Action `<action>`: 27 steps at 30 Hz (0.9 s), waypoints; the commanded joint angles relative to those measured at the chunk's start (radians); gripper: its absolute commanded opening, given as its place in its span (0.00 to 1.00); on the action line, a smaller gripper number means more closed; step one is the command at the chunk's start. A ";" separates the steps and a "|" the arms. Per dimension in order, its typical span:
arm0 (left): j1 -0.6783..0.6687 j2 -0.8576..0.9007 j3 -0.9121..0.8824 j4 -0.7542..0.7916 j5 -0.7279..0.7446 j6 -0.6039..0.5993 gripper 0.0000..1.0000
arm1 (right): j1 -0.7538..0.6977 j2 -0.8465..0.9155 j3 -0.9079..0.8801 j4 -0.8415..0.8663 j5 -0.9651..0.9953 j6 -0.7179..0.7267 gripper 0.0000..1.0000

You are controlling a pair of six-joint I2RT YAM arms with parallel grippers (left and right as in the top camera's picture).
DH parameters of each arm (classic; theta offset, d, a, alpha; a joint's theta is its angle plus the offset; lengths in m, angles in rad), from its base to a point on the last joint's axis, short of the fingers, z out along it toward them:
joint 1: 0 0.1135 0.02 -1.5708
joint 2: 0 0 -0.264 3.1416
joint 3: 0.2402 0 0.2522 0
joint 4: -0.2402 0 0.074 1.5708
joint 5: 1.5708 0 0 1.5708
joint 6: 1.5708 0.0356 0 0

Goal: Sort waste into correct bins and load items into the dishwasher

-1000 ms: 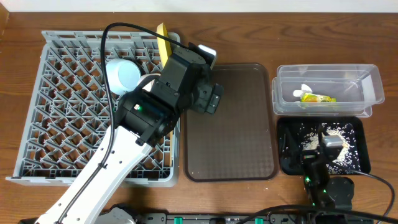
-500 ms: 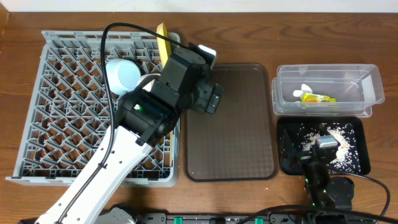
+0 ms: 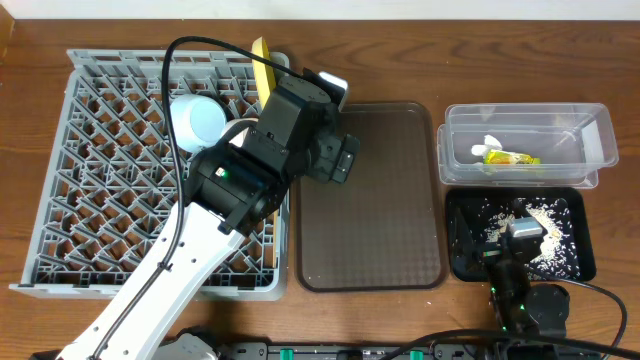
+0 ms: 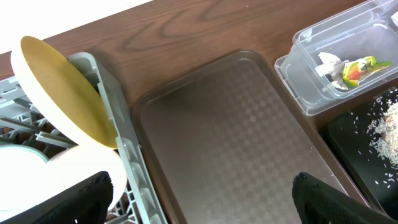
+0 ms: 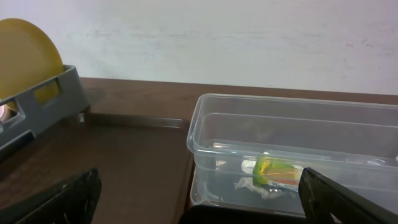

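Note:
The grey dish rack holds an upright yellow plate, a light blue bowl and a white bowl. My left gripper is open and empty over the far-left part of the brown tray, beside the rack; its fingers are wide apart. The clear tub holds the yellow-green wrapper and the white scrap. The black tray holds rice crumbs. My right gripper is open and empty over the black tray, facing the tub. The cup and chopsticks are out of view.
A large brown serving tray lies between the rack and the bins, nothing on it. The left arm reaches across the rack's right side. A black cable loops over the rack. A pale wall stands behind the table in the right wrist view.
My right gripper has shifted slightly to the left over the black tray. The left arm has not moved.

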 commanded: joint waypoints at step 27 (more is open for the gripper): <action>0.473 -0.668 -0.001 -0.509 -0.113 0.020 0.94 | 0.009 -0.007 -0.001 -0.004 -0.005 -0.014 0.99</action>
